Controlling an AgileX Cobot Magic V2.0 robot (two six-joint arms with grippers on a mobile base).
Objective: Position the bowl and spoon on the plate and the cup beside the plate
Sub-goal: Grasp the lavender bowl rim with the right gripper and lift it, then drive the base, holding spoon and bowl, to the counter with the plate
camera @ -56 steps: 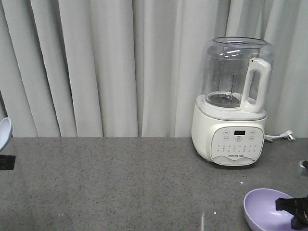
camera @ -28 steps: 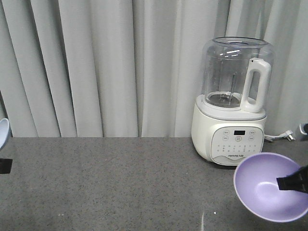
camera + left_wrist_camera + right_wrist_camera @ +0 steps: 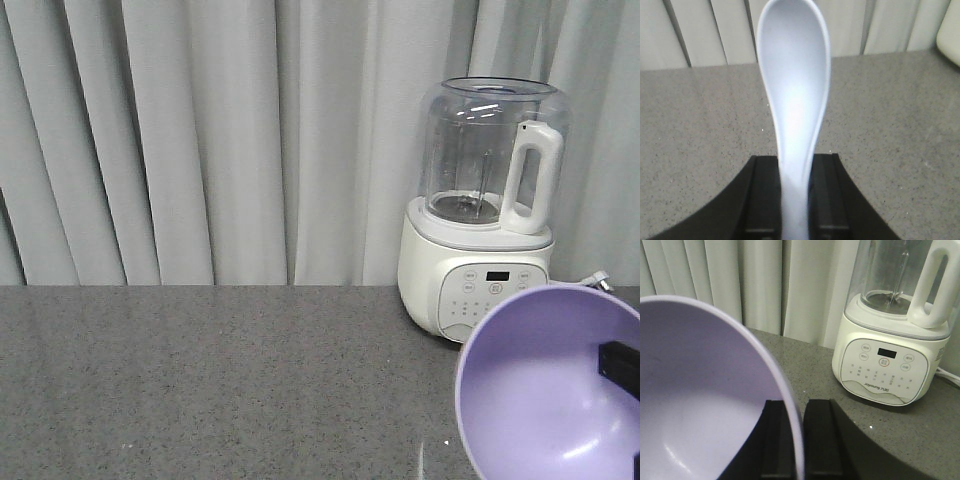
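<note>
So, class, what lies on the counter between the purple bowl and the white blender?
Nothing. In the right wrist view, only bare grey countertop shows between the held bowl and the blender.

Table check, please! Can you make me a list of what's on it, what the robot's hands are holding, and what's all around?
Surface: grey speckled countertop, no spills seen.
Job's things: bowl tilted, gripped at its rim; spoon gripped by its handle, scoop pointing forward; plate and cup not seen.
Clutter: white blender with a clear jug, standing back right.
Grippers: left gripper shut on spoon; right gripper shut on bowl.
Cables: white cord with plug beside the blender.
Surroundings: pale curtain behind the countertop.
</note>
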